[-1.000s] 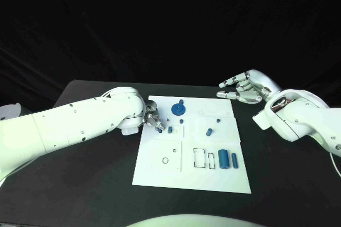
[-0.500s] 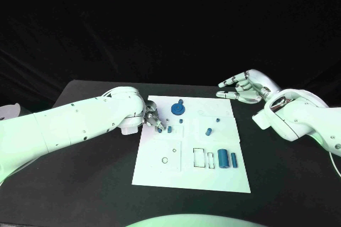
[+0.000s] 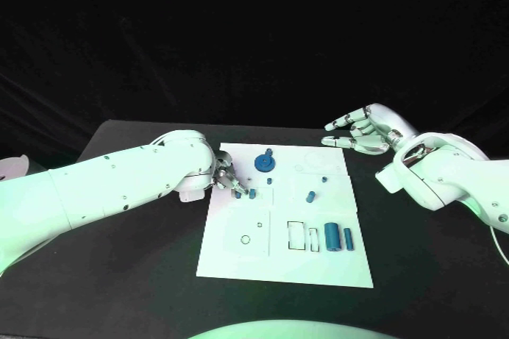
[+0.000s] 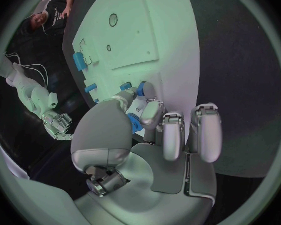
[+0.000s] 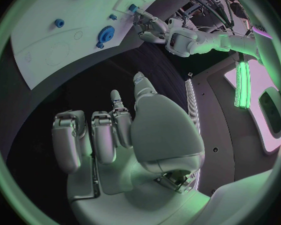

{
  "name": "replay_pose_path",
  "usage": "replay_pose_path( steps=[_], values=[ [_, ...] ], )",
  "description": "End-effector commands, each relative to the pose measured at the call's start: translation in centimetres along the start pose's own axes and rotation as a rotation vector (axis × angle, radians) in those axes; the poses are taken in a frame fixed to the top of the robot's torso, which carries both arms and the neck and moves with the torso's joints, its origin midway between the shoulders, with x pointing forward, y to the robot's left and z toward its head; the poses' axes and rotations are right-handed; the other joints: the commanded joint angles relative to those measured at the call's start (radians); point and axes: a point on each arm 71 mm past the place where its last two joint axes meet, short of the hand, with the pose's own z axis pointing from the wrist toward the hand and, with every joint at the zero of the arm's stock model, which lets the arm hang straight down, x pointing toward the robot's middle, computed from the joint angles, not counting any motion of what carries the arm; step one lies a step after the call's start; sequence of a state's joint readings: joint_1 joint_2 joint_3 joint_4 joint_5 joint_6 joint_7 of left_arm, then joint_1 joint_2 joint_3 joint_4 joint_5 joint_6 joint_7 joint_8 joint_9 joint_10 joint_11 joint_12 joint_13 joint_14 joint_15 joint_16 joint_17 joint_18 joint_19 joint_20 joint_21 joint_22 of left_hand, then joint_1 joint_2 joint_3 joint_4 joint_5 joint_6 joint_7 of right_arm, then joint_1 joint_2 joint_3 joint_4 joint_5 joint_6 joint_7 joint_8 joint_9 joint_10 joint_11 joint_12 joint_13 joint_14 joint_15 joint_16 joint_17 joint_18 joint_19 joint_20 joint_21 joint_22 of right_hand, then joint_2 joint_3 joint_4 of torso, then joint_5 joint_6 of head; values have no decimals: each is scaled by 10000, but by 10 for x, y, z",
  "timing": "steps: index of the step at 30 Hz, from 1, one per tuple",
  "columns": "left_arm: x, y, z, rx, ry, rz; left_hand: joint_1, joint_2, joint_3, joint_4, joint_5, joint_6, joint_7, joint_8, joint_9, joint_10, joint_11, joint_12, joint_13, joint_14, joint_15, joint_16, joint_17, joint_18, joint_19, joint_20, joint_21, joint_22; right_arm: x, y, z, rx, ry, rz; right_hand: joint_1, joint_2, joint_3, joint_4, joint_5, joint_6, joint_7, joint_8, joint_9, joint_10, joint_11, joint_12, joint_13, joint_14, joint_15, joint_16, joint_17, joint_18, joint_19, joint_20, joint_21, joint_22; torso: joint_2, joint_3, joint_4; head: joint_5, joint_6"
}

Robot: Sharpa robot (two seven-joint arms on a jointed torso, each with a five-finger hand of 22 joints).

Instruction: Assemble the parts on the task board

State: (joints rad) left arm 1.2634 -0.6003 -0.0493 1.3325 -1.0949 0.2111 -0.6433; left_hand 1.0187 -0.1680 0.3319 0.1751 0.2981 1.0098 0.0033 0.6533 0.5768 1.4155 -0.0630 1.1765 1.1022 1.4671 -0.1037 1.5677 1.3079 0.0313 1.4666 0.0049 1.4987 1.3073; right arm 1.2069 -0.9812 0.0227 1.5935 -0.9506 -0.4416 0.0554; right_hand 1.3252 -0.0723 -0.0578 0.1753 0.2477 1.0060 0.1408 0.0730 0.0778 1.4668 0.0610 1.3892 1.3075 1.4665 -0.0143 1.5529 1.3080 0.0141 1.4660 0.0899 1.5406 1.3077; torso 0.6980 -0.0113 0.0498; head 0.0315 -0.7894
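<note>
Left hand (image 3: 226, 176) pinches one blue part (image 4: 135, 123); right hand (image 3: 366, 130) empty.

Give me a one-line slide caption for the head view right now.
Left hand works small blue parts at the task board's left edge; right hand hovers open beyond its far corner.

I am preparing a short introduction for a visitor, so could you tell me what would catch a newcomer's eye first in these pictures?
First, the white rectangular task board mid-table, dotted with small blue parts, the round blue gear-like disc near its far edge standing out. Next, the silver left hand at the board's left edge, fingertips pinching a small blue piece. The silver right hand hovers off the far right corner, holding nothing.
</note>
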Motion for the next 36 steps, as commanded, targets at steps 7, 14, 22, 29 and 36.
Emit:
replay_pose_path(
  steps=[7,14,22,29,36],
  values=[
    [3,6,-2,-31,-211,-401,-36,167,-1684,734,-1550,47,11,-15,-56,55,1,12,5,1036,-91,31,2629,-117,780,-79,86,1938,1,0,0,-57,135,-30,-68,83,-94,5,35,45,-14,20,2,224,-71,-53,1631,947,-44,-64,2211,15,703,-28,-53,2000,-4,-6,-3,-67,22],
    [-2,10,-8,253,-880,-1466,242,424,-2432,1125,-1627,-28,31,-1,-85,-53,24,-234,-249,1036,-92,31,2629,-77,727,-82,-52,1802,1,0,0,-52,117,-35,-68,83,-94,5,35,45,-14,20,2,224,-71,-53,1631,947,-44,-64,2211,15,703,-28,-53,2000,1,-5,3,-101,31],
    [-11,11,-14,1585,-1753,-4025,777,757,-3294,1152,-1206,-1452,604,-363,-475,-2598,581,-4002,-4166,472,311,-1164,950,851,-906,250,-4117,-2051,0,-1,0,-40,108,-42,-68,83,-94,5,35,45,-14,20,2,224,-71,-53,1631,947,-44,-64,2211,15,703,-28,-53,2000,2,-10,4,-118,60],
    [-16,9,-15,2495,-2060,-5035,1672,903,-3325,1154,-984,-2200,1090,-598,-1028,-3537,1002,-4795,-5091,-775,696,-4033,-2291,1498,-2225,660,-8405,-5736,0,-1,0,-31,113,-44,-87,84,-119,19,41,38,-13,15,0,222,-70,-55,1629,946,-44,-67,2207,16,700,-28,-57,1993,1,-6,3,-124,88],
    [-27,-8,-21,4532,-3647,-3790,4364,964,-2072,62,-1464,-2318,1315,-1009,-1711,-4377,1169,-5691,-6008,-1601,850,-5454,-3804,1498,-2350,728,-9215,-6308,1,-1,0,-29,121,-43,-87,84,-119,19,41,38,-13,15,0,222,-70,-55,1629,946,-44,-67,2207,16,700,-28,-57,1993,1,-8,7,-183,146]
  ],
)
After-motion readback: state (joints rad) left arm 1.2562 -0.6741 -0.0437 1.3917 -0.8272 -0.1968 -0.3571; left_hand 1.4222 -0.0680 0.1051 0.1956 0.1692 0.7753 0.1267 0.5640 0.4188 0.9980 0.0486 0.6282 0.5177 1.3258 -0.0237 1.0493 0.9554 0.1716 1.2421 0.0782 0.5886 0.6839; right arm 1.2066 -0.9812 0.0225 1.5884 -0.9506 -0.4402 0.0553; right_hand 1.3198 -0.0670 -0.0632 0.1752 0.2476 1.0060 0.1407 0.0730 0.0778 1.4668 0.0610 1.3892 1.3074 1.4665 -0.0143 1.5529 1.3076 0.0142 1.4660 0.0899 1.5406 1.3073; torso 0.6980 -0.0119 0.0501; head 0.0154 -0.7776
